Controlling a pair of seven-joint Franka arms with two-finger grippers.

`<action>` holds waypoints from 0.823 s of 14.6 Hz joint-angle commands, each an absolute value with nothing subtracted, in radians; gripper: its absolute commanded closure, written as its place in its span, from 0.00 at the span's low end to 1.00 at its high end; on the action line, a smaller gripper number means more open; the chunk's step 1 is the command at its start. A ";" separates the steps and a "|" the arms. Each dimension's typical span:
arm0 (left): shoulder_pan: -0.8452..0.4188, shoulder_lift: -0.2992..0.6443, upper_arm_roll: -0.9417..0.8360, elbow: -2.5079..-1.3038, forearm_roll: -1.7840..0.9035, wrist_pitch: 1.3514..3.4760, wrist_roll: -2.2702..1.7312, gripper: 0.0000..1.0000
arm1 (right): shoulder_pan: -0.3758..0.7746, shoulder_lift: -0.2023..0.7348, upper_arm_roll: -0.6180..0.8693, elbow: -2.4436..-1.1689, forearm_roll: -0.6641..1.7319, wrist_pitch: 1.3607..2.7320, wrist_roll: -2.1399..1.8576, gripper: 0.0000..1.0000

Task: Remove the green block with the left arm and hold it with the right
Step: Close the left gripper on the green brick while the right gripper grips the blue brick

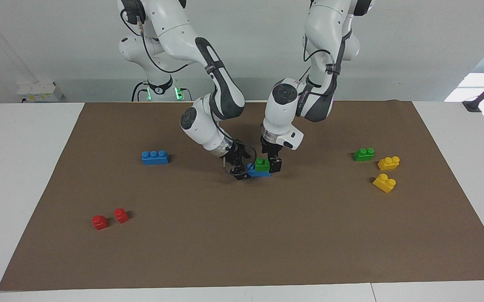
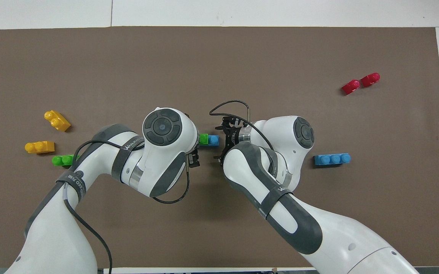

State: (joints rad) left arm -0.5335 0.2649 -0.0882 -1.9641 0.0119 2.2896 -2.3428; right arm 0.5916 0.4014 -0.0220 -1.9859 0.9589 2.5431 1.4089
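The left arm's slim black two-finger gripper (image 1: 269,164) is reaching down at the small bright green plastic two-stud brick (image 1: 262,164), its fingers spread and standing to either side of the brick; whether they are touching it cannot be told. That green brick is sitting on top of a blue plastic brick (image 1: 255,170) near the middle of the brown paper mat (image 1: 242,243), at the blue brick's end toward the left arm. The right arm's black gripper with a looped wire (image 1: 239,167) is coming in slantwise at the blue brick's other end, its fingers also spread, low over the mat and just beside the brick.

A second green two-stud brick (image 1: 363,154) is lying toward the left arm's end of the table, with two yellow plastic bricks (image 1: 386,173) beside it. A blue three-stud brick (image 1: 155,157) is lying toward the right arm's end, and two small red plastic bricks (image 1: 110,218) are lying farther from the robots than it.
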 commanded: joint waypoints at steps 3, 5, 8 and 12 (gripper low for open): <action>-0.555 0.278 -0.075 -1.954 0.041 2.321 -2.401 0.00 | 0.606 0.417 -0.023 -1.971 0.989 2.568 1.327 0.16; -0.555 0.278 -0.075 -1.956 0.041 2.322 -2.401 0.00 | 0.603 0.417 -0.023 -1.971 0.989 2.568 1.325 0.24; -0.555 0.278 -0.075 -1.959 0.043 2.322 -2.401 0.00 | 0.595 0.419 -0.023 -1.973 0.991 2.568 1.325 0.30; -0.555 0.278 -0.075 -1.959 0.057 2.327 -2.414 0.00 | 0.592 0.419 -0.023 -1.971 1.003 2.566 1.327 0.94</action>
State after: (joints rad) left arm -0.5397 0.2672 -0.0876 -1.9641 0.0246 2.3089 -2.3770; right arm 0.5978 0.4044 -0.0267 -1.9857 0.9621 2.5543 1.3647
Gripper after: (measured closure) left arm 0.000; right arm 0.454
